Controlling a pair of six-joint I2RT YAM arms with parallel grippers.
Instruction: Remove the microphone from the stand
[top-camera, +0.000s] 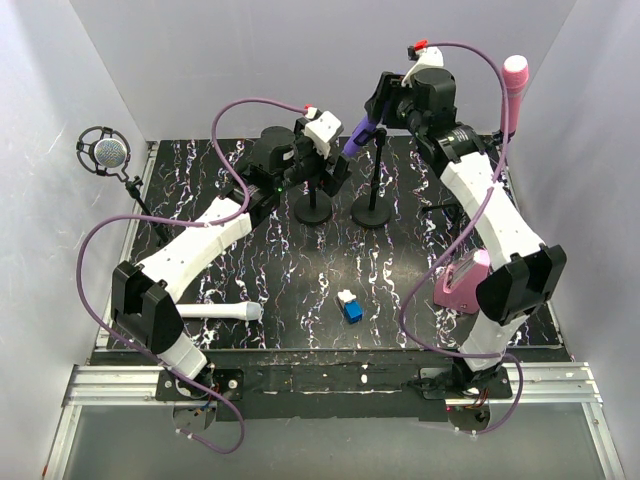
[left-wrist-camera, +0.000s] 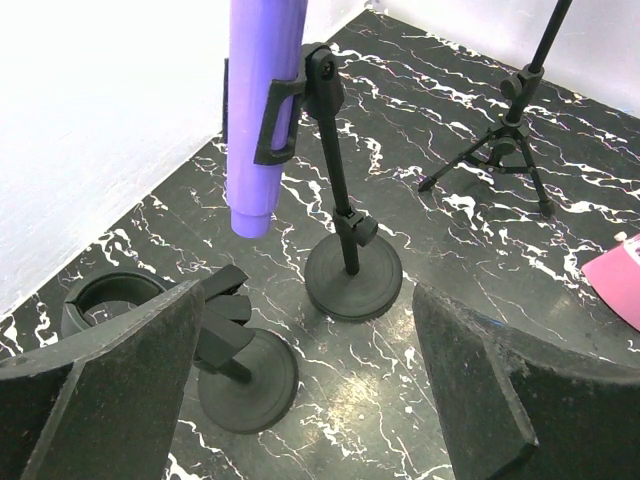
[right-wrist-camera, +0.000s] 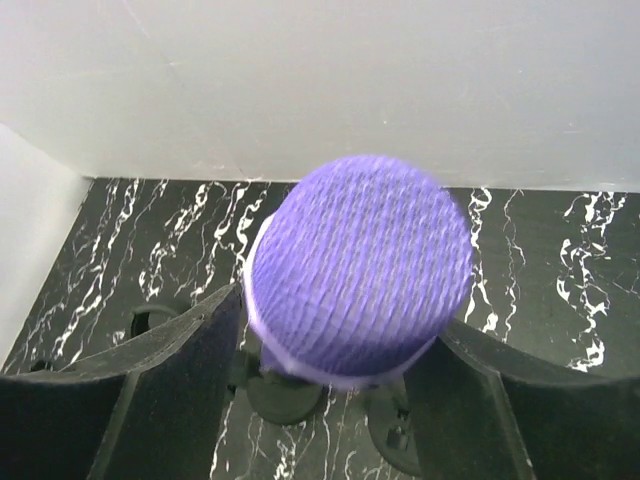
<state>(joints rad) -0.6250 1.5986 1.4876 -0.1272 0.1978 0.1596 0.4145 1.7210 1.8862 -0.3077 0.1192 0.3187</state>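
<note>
Overhead, the smooth purple microphone (top-camera: 358, 133) sits clipped on its stand (top-camera: 374, 212) at the mat's 12 o'clock, tail toward 7 o'clock. Left wrist: the left gripper (left-wrist-camera: 308, 295) gapes, released. Right wrist: the right gripper (right-wrist-camera: 345, 310) flanks the mesh head; I cannot tell if it grasps.

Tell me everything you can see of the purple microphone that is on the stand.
The purple microphone has a smooth, plastic-looking handle with a narrower flat lower end, and a rounded mesh head. It is tilted, head up, held in the black clip of a round-based stand near the back of the table. The right gripper has one finger at each side of the head; whether they touch it cannot be told.
</note>
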